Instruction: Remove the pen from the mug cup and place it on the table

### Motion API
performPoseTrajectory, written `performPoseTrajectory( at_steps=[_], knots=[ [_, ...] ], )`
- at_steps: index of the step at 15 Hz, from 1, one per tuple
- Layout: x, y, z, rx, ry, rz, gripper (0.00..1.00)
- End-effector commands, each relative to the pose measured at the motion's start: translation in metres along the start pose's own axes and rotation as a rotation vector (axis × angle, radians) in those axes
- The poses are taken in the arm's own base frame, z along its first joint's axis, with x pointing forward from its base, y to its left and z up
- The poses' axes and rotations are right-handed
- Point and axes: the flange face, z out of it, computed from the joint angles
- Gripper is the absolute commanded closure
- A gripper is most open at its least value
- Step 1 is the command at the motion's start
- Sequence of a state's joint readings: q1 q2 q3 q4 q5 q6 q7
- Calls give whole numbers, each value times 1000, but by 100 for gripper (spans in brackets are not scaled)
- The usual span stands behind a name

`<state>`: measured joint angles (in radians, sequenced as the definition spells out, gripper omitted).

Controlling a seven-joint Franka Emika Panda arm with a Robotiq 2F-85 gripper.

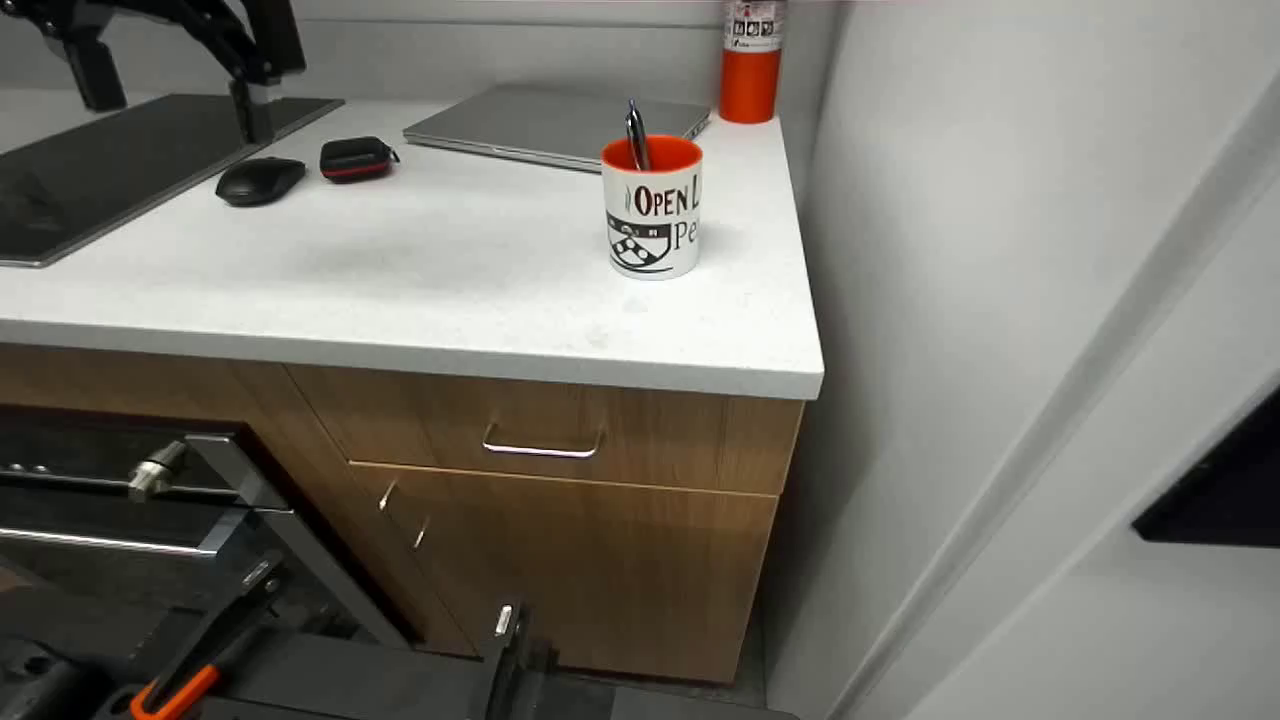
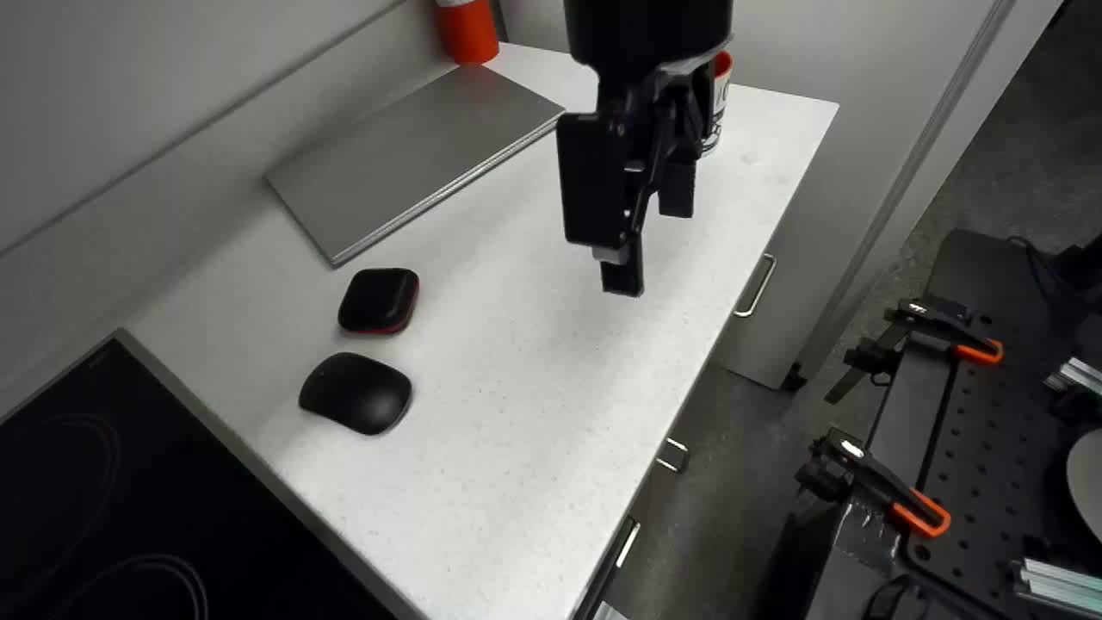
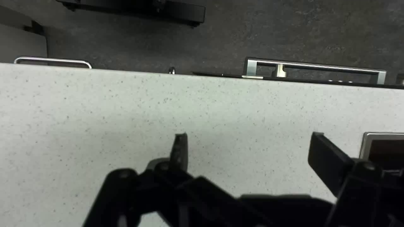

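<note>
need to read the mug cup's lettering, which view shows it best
An exterior view, where nothing covers the mug cup and "OPEN" reads plainly. In an exterior view where the gripper hides much of it, a strip of rim and side shows. The wrist view misses it.

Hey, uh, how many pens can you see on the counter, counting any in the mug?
1. In an exterior view, the pen sticks up out of the mug. Any shorter ones down inside would be hidden.

Room above the pen point(image 1: 637, 140), open table point(image 1: 450, 270) between mug point(image 1: 653, 222) and mouse point(image 1: 260, 182), laptop point(image 1: 550, 122) behind, seemingly near
</note>
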<state>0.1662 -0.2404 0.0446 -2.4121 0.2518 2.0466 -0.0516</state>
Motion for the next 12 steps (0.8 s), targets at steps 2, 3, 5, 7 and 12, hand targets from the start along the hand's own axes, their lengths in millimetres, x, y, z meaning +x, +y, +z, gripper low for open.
performPoseTrajectory(
  at_steps=[2,3,5,7,12],
  knots=[
    [3,6,0,-33,13,-1,0],
    [4,13,-1,-57,16,-2,0],
    [7,39,-9,-139,62,9,0],
    [11,66,-21,-196,136,34,0],
    [17,133,-51,-310,344,144,0]
  ],
)
